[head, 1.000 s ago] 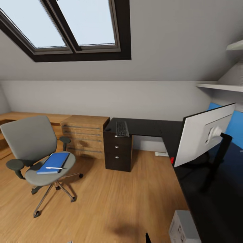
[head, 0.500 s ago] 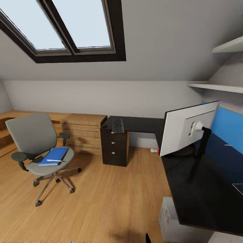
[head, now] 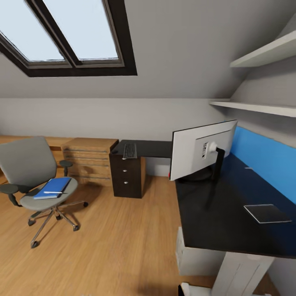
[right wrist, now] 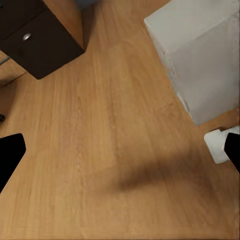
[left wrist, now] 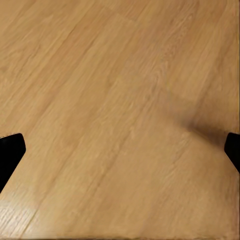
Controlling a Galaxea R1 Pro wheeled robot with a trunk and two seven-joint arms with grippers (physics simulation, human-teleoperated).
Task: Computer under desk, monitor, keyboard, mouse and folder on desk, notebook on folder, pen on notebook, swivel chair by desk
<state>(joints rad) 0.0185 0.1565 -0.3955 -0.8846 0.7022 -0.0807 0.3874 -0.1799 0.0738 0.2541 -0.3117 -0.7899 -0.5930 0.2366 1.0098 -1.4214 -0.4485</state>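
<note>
Sitting on the swivel chair [head: 35, 181] seat, the blue folder [head: 52, 188] is carrying the pen [head: 53, 192] on top; whether the notebook is lying between them I cannot tell. The chair is standing on the wooden floor [head: 115, 238], well apart from the desk [head: 222, 222]. On the desk, the monitor [head: 202, 150] is showing its pale back, and the keyboard [head: 129, 151] is lying on the far wing above a dark drawer unit [head: 126, 176] with its three drawers closed. The computer [right wrist: 200, 55] is standing on the floor under the desk. The left gripper [left wrist: 120, 150] and right gripper [right wrist: 120, 150] are both hanging over the floor with fingers spread wide, holding nothing.
</note>
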